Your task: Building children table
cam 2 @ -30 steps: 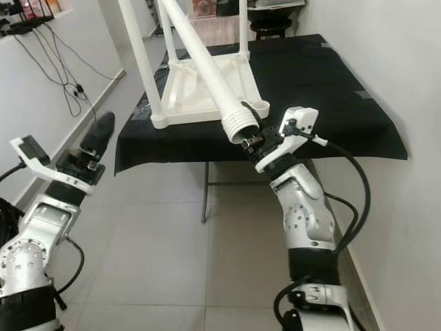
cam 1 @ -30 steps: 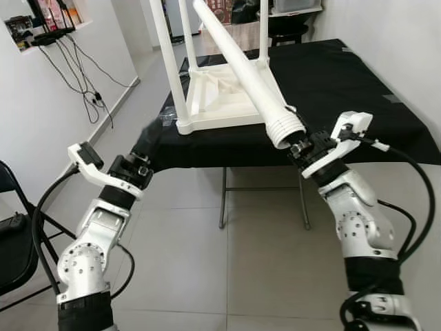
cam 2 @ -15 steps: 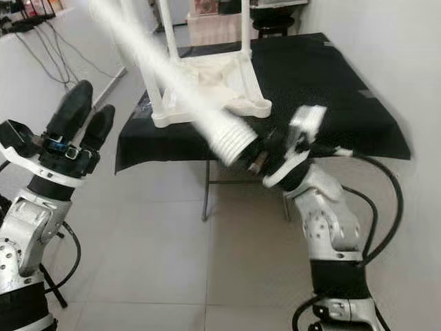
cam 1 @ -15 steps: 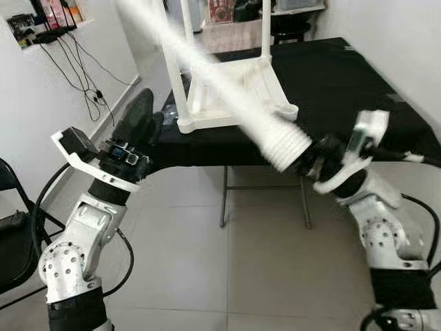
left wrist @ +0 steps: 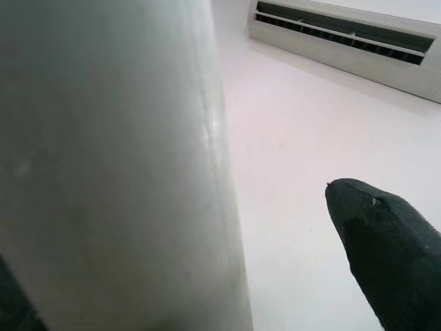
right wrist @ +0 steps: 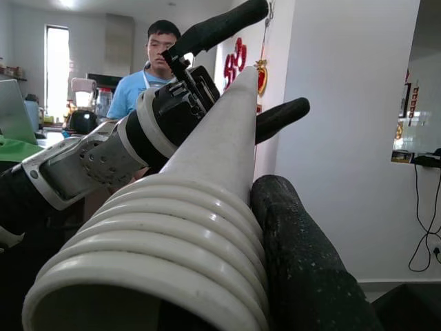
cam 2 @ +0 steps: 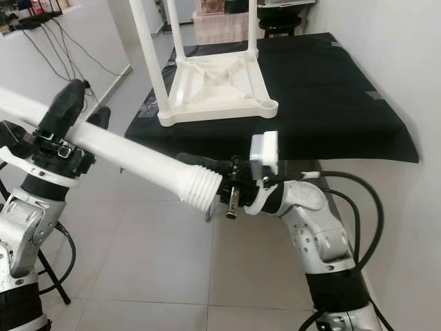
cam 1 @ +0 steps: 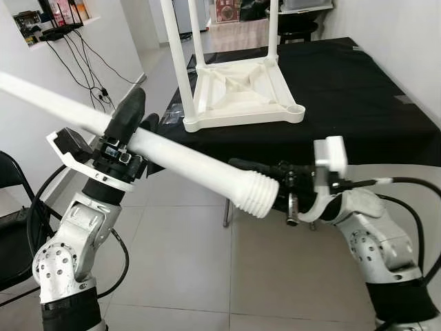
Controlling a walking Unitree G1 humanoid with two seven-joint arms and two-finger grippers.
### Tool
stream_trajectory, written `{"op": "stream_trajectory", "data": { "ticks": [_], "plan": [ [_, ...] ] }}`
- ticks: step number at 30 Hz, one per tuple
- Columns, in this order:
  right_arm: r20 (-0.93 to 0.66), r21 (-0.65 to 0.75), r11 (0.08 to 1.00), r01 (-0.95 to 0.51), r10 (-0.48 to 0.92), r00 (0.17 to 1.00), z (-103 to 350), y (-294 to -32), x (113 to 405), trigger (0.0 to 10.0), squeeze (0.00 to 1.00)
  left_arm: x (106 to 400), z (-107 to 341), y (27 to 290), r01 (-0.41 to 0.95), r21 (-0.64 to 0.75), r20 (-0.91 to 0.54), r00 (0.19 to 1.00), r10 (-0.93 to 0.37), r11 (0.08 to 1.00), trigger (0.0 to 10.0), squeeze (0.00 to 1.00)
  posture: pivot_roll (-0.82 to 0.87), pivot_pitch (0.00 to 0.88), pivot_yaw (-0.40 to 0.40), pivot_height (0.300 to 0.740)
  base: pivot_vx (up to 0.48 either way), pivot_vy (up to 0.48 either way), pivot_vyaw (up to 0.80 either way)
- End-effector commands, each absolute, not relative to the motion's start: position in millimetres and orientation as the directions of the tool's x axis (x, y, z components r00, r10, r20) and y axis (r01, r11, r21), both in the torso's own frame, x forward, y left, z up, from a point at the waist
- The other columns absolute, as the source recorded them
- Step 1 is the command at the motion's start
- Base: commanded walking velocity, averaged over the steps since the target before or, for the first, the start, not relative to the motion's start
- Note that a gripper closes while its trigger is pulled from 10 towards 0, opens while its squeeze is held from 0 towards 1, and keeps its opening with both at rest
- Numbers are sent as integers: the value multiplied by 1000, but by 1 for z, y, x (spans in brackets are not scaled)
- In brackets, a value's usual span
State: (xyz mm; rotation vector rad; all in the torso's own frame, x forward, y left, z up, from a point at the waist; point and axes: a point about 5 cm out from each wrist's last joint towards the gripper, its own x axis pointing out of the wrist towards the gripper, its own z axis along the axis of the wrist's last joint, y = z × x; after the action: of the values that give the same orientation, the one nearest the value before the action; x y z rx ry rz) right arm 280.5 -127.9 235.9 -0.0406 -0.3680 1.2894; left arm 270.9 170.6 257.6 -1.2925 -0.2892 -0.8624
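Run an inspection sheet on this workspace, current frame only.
Surface: black-covered table, bare apart from the frame.
Job's things: white table frame upside down on the black table, legs up; loose white table leg held aslant in front of it, threaded end toward the right arm.
Clutter: nothing seen.
Grippers: right gripper at the threaded end, one black finger alongside it; left gripper jaws straddle the shaft.
Cables: black wall cables; arm cable.
Surroundings: black chair, tiled floor, a person.
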Motion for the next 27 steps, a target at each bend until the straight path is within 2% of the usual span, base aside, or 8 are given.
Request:
{"op": "stream_trajectory", "data": {
  "ticks": [1, 2, 4, 5, 22, 24, 25, 27],
  "plan": [
    [238, -244, 278, -929, 946, 220, 236, -122, 282, 10000, 0, 270, 258, 173, 693, -720, 632, 668, -394, 21, 10000, 0, -137, 19, 96, 740, 0, 0, 0],
    [237, -241, 290, -926, 943, 233, 234, -122, 284, 10000, 0, 268, 259, 172, 700, -714, 639, 660, -396, 15, 3569, 0, -137, 18, 94, 740, 0, 0, 0],
    [236, -240, 297, -924, 941, 241, 233, -123, 286, 10000, 0, 267, 259, 171, 705, -709, 644, 653, -398, 10, 3569, 0, -136, 20, 94, 740, 0, 0, 0],
    [232, -239, 301, -923, 941, 246, 232, -123, 287, 10000, 0, 266, 260, 170, 710, -704, 649, 647, -400, 4, 0, 0, -138, 20, 93, 740, 0, 0, 0],
    [221, -242, 351, -905, 928, 301, 226, -123, 293, 10000, 0, 263, 266, 173, 726, -688, 671, 635, -383, -2, 0, 0, -139, 24, 96, 740, 0, 0, 0],
    [227, -209, 380, -901, 915, 334, 225, -123, 296, 10000, 267, 265, 271, 177, 731, -683, 682, 638, -357, 3, 0, 0, -138, 24, 94, 740, 0, 0, 0],
    [231, -183, 400, -898, 905, 357, 224, -124, 298, 10000, 1000, 265, 273, 181, 734, -679, 689, 640, -338, 6, 0, 0, -138, 24, 94, 740, 0, 0, 0],
    [234, -160, 407, -899, 901, 366, 224, -124, 300, 10000, 1000, 266, 277, 185, 738, -674, 699, 642, -315, 8, 0, 0, -138, 25, 93, 740, 0, 0, 0]
  ]
}}
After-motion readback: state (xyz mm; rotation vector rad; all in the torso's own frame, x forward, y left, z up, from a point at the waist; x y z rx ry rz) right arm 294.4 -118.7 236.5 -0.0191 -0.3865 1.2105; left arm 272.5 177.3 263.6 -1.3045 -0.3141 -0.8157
